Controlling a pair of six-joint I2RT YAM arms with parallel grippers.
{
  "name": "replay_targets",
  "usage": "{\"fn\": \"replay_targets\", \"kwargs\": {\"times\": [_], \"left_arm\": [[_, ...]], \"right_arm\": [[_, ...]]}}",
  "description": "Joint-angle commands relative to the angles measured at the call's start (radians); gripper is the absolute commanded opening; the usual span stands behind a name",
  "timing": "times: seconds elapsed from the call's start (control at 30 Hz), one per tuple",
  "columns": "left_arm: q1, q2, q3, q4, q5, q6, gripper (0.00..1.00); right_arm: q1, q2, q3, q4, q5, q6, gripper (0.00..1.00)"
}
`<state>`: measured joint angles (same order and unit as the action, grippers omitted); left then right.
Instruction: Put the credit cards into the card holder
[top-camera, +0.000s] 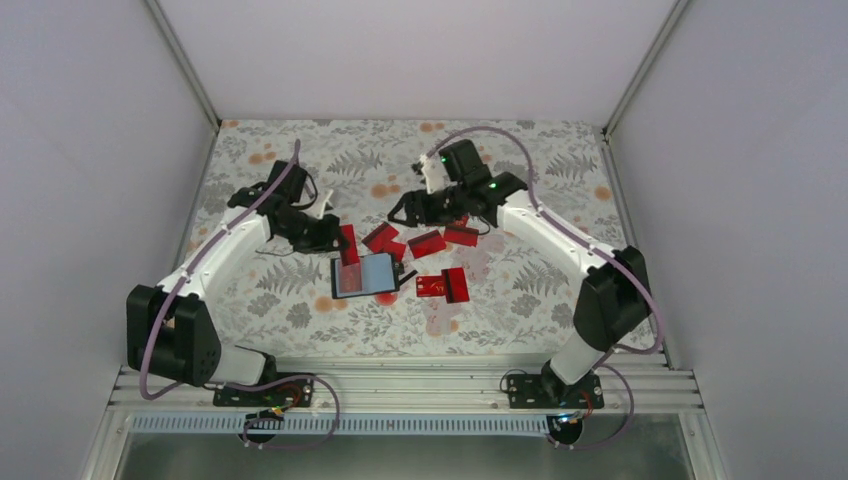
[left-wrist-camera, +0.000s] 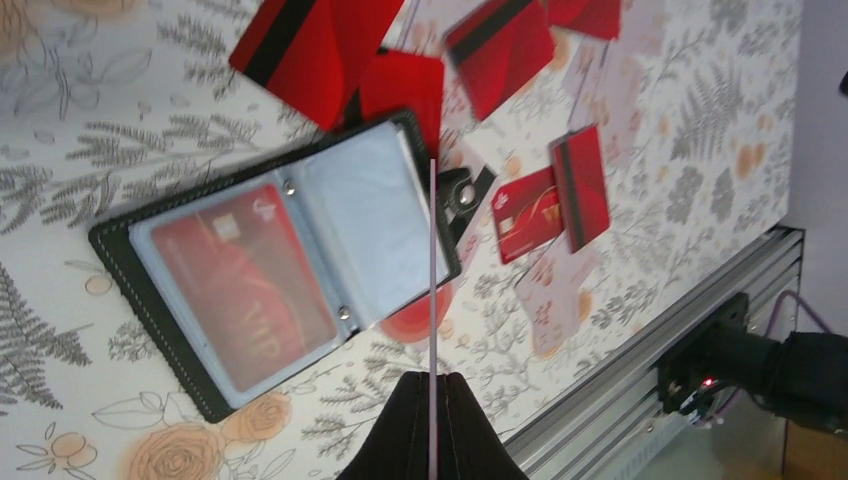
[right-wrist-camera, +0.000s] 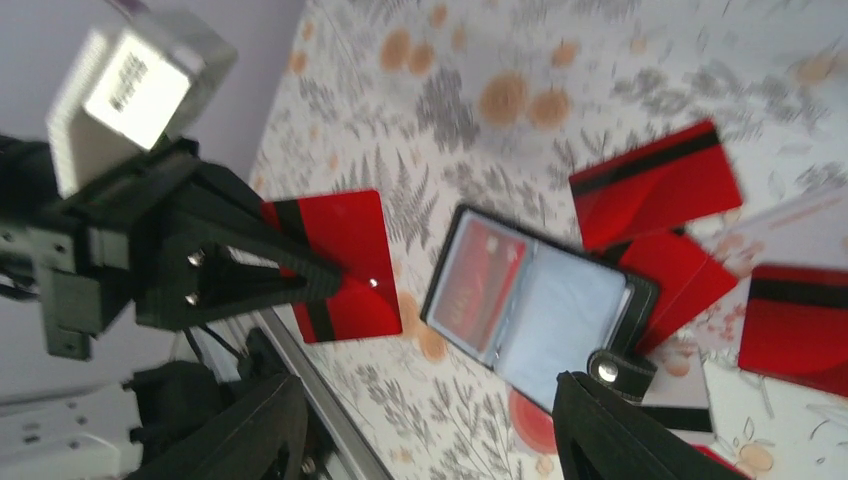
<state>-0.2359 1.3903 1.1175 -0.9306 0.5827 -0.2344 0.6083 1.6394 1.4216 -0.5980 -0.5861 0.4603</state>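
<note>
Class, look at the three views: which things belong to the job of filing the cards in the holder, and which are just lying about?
Job in hand: open black wallet-like card holder; flat red card with black stripe, pinched in left tool; loose flat red cards; red card already sleeved.
Lying about: floral-print tablecloth; round red spot; silver metal rail.

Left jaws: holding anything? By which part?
A red card, pinched in the left jaws by its black-striped edge. The right jaws are open, holding nothing.
</note>
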Motion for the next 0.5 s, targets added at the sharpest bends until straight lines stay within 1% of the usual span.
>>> {"fn": "replay_targets", "kwargs": {"times": [0.0,0.17,0.27,0.47], "left_arm": [[0.003,0.010,-0.075,0.064,-0.013,0.036,0.02],[0.004,0.023,-0.160,0.150,-0.011,0.010,0.02],[0.004,0.046,-0.210,0.212,0.029,-0.001,0.02],[0.004,0.105,-0.251,0.279,0.042,-0.003,0.02]], "right_arm": [[0.055,0.047,-0.060,0.022,-0.014,-0.026,0.61],[0.093,0.092,-0.108,0.044,-0.017,-0.028,0.56],[0.110,0.124,-0.121,0.032,0.000,-0.037,0.55],[0.133,0.192,-0.132,-0.013,0.074,-0.060,0.56]]}}
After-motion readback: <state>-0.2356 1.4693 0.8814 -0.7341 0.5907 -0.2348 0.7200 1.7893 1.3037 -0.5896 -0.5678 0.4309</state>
